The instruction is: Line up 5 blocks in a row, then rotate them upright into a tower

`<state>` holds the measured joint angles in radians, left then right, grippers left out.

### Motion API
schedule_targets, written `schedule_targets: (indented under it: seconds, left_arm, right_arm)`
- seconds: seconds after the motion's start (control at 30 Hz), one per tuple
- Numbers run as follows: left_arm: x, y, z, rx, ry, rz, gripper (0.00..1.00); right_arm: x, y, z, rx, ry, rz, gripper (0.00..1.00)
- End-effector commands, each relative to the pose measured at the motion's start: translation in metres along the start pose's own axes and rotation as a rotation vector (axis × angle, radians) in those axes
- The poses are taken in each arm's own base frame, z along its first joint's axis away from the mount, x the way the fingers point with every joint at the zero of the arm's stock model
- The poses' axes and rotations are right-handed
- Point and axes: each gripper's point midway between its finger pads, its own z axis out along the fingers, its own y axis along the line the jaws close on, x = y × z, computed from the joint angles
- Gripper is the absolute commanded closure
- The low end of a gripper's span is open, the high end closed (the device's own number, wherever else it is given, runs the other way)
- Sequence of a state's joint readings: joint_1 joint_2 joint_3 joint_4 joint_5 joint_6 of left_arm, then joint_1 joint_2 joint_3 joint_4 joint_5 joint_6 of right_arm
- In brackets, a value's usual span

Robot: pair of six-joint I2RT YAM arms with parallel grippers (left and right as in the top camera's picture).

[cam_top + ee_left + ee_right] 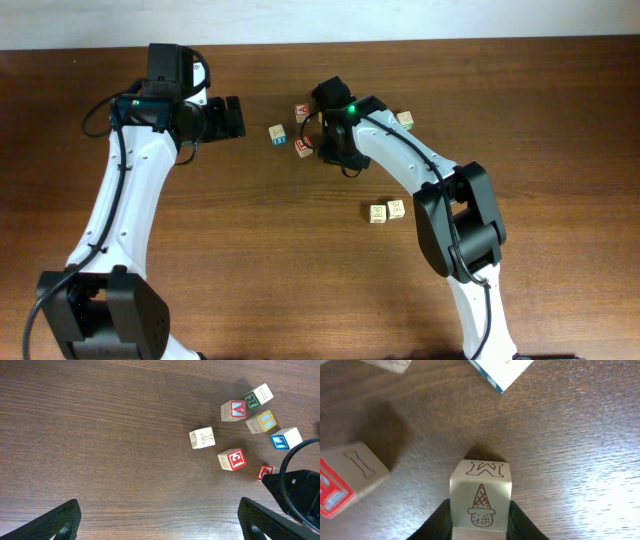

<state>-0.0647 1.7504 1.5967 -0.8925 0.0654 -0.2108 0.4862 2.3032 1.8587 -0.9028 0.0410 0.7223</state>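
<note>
A cone-printed block (481, 491) sits pinched in the right gripper (480, 519), other blocks (350, 476) scattered just ahead; rotating seems underway, likely unfinished.

Dark brown wood-grain table (250, 250), grain running side to side in overhead. White strip (400, 20) along its far edge, top of overhead. Yellow-framed cube (261, 422) sits flat on the table, skewed to the grain.

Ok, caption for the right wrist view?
Right hand clasps the M block, ice-cream cone face toward the camera, on the wood table.
</note>
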Motion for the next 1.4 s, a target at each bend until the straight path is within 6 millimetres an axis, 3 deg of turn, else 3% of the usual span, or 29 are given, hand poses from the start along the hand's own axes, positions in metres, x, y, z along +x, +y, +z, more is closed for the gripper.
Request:
schedule_targets:
  seconds: [0.0, 0.23, 0.4, 0.43, 0.5, 0.7, 0.87, 1.0, 1.17, 1.27, 1.37]
  left_arm:
    - [-0.005, 0.002, -0.001, -0.009, -0.013, -0.014, 0.01]
    - [-0.005, 0.002, -0.001, -0.009, -0.013, -0.014, 0.01]
    - [-0.005, 0.002, -0.001, -0.009, -0.013, -0.014, 0.01]
    - [-0.005, 0.002, -0.001, -0.009, -0.013, -0.014, 0.01]
    - [-0.005, 0.002, -0.001, -0.009, -0.013, -0.014, 0.01]
    - [-0.005, 0.002, -0.001, -0.009, -0.012, -0.014, 0.01]
    - [-0.005, 0.002, -0.001, -0.009, -0.013, -0.014, 0.01]
    - [-0.005, 0.002, -0.001, -0.009, -0.012, -0.014, 0.01]
    - [-0.005, 0.002, -0.001, -0.009, -0.013, -0.014, 0.01]
    - [-0.005, 0.002, -0.001, -0.009, -0.013, -0.014, 0.01]
    - [-0.005, 0.002, -0.001, -0.009, -0.012, -0.014, 0.01]
  right_arm:
    - [-0.002, 0.004, -0.012, -0.003, 0.003, -0.136, 0.73]
    - [0.035, 0.028, -0.047, -0.170, 0.218, -0.274, 0.72]
    - [0.072, -0.001, -0.050, -0.078, 0.383, -0.274, 0.71]
    - [0.082, -0.012, -0.050, -0.040, 0.427, -0.273, 0.67]
    - [0.089, -0.018, -0.047, -0.021, 0.454, -0.269, 0.67]
    - [0.096, -0.041, -0.029, 0.086, 0.455, -0.234, 0.67]
    - [0.099, -0.045, -0.025, 0.096, 0.463, -0.227, 0.67]
    - [0.104, -0.045, -0.029, 0.091, 0.493, -0.220, 0.60]
    - [0.113, -0.049, -0.037, 0.102, 0.542, -0.212, 0.58]
    - [0.107, -0.044, -0.046, 0.087, 0.531, -0.235, 0.54]
    - [0.088, -0.029, -0.058, 0.038, 0.465, -0.269, 0.48]
